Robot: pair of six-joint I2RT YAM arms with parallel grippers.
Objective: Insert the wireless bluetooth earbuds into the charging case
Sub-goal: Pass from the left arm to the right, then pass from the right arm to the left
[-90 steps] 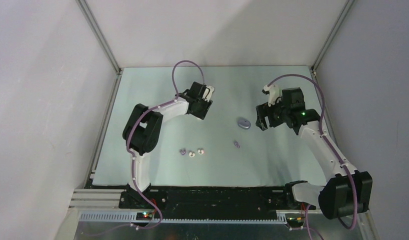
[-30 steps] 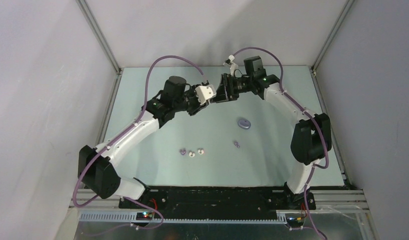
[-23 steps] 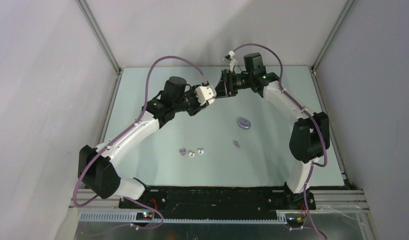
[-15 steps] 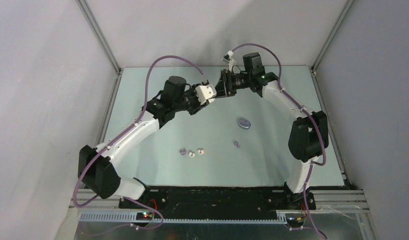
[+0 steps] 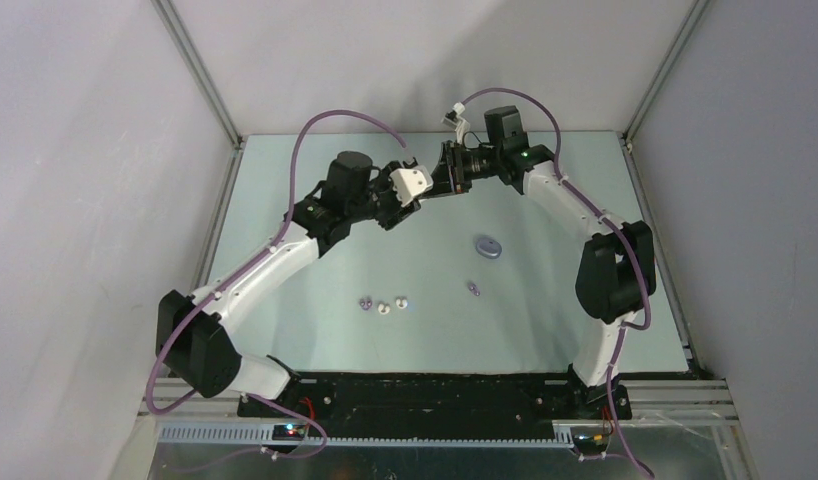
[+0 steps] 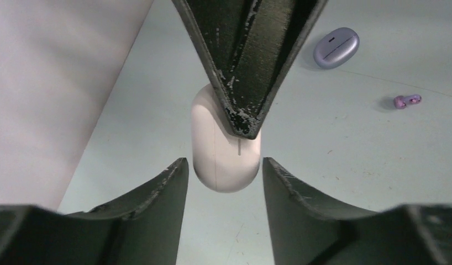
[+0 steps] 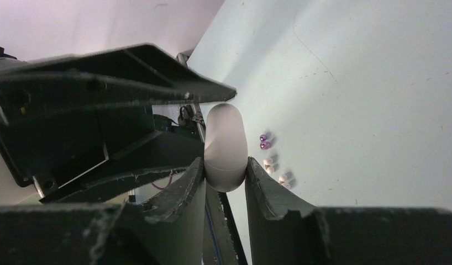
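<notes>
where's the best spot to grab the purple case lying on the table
Grip the purple case across its narrow width, mid-length, coming straight down from above. It lies flat and closed, a low oval pebble with room along both long sides; a sideways approach would likely slip on its rounded edge. The right gripper is busy holding the white case.
</notes>
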